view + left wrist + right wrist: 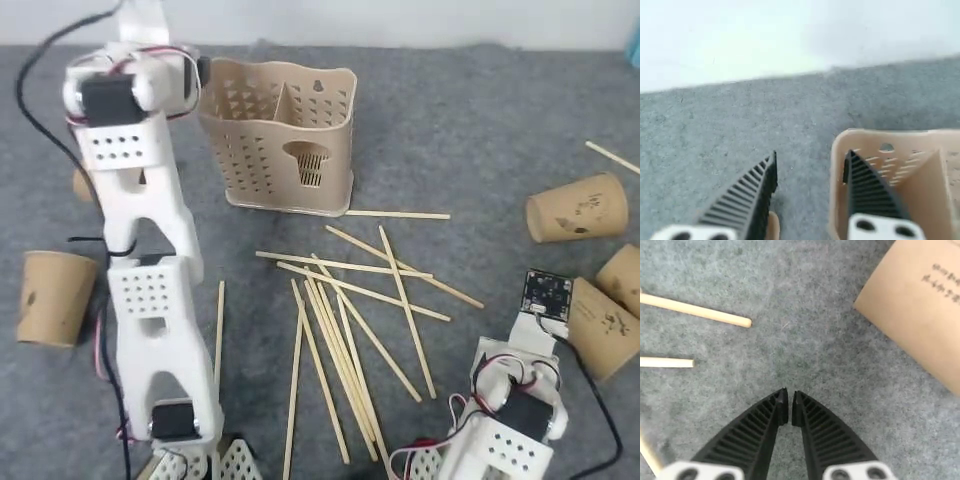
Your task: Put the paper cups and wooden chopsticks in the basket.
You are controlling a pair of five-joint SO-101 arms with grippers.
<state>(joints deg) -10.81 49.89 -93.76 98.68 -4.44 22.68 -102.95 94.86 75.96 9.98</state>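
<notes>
The left fingers (771, 172) are partly open with nothing between them, held above the grey tabletop (715, 130) at a corner of the basket (890, 137). One finger overlaps the basket's rim and the other hangs just outside its wall. The basket (280, 135) stands upright, split into compartments.

The right fingers (785, 407) are pressed together on nothing, pointing down at the tabletop. A paper cup (920, 310) lies on its side just ahead of their tips and off to one side, not touching them. Two chopstick ends (695, 310) lie off to the other side.

The loose chopsticks (340, 330) lie crossed in a heap between the right fingers and the basket. Two more cups (578, 208) lie on their sides beyond the right fingers. Another cup (55, 297) lies on its side well behind the left fingers, beside that arm.
</notes>
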